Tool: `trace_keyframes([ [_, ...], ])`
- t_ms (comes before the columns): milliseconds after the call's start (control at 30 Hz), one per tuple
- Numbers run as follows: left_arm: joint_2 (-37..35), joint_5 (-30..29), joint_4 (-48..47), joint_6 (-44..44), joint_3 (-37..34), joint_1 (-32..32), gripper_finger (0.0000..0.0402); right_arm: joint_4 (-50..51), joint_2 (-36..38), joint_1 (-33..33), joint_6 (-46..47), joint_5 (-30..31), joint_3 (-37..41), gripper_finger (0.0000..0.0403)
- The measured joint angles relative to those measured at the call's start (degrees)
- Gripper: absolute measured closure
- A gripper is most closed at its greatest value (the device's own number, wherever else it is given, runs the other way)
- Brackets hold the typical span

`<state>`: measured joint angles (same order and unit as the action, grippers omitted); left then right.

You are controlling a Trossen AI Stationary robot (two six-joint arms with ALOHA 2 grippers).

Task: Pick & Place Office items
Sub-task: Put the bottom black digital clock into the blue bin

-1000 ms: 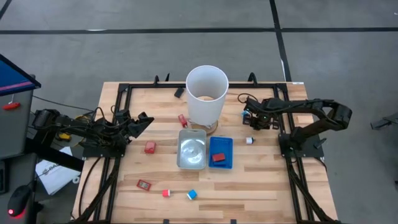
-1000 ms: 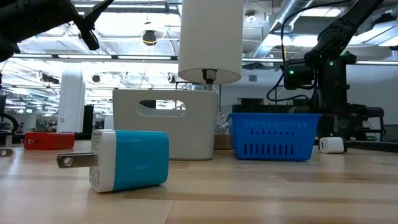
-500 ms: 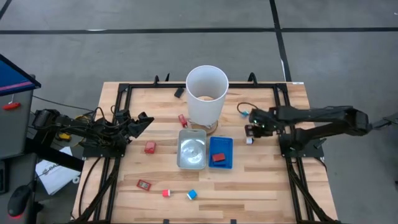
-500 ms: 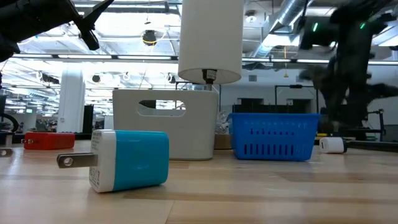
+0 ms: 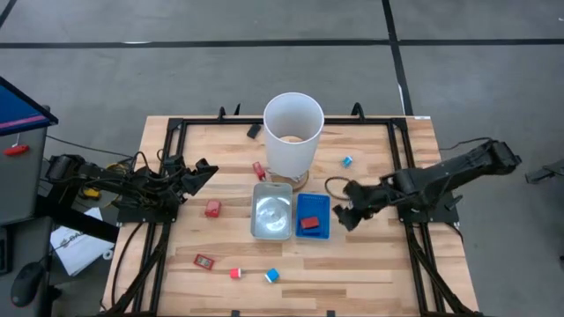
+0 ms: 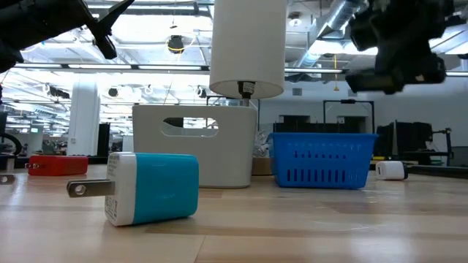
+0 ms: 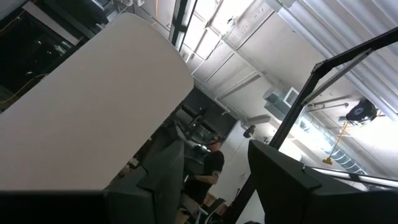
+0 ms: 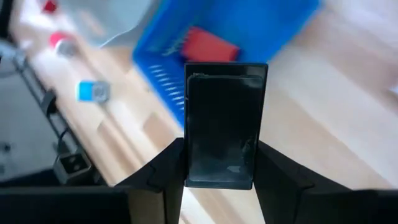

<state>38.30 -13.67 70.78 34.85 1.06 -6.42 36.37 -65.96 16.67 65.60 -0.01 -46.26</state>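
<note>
Small office items lie scattered on the table: a red block (image 5: 212,208), a red clip (image 5: 204,261), a red-and-white piece (image 5: 235,273), a blue plug block (image 5: 271,276) (image 6: 150,188), a black piece (image 5: 254,131), a tiny blue piece (image 5: 347,161) and a white piece (image 6: 391,170). A red piece (image 5: 307,223) lies in the blue tray (image 5: 315,204). My right gripper (image 5: 345,216) (image 8: 222,162) hovers just right of that tray, shut on a black block (image 8: 221,124). My left gripper (image 5: 207,170) waits open, raised over the table's left side. My right gripper pinches the black block between its two fingers (image 8: 171,168), which lie on the block's two opposite side faces (image 8: 191,143). The arm reaches in from the table's right, slanting down. The block is lifted clear of the table, beside the blue tray's right wall.
A tall white lamp (image 5: 293,132) stands at the table's middle, far side. A light grey bin (image 5: 272,211) sits next to the blue tray, on its left. Black frame rails run along the table's left, right and far sides. Bare wood shows near the right front corner.
My right arm has swung from the far right part of the table, near the tiny blue piece, toward the near side and left, ending beside the blue tray. The left arm has kept still, and the items on the table have stayed put.
</note>
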Motion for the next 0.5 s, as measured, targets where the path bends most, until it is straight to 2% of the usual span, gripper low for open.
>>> trace_keyframes([
  [200, 0.0, 0.02, -0.02, 0.1, 0.0, 0.0, 0.0225, -3.68, -10.66, 3.61, -13.84, -0.09, -9.14, 0.0258],
  [500, 0.0, 0.37, 0.09, 0.6, 0.0, -0.04, 0.0225, 12.61, -27.2, 3.2, -35.2, 0.02, -25.97, 0.0257],
])
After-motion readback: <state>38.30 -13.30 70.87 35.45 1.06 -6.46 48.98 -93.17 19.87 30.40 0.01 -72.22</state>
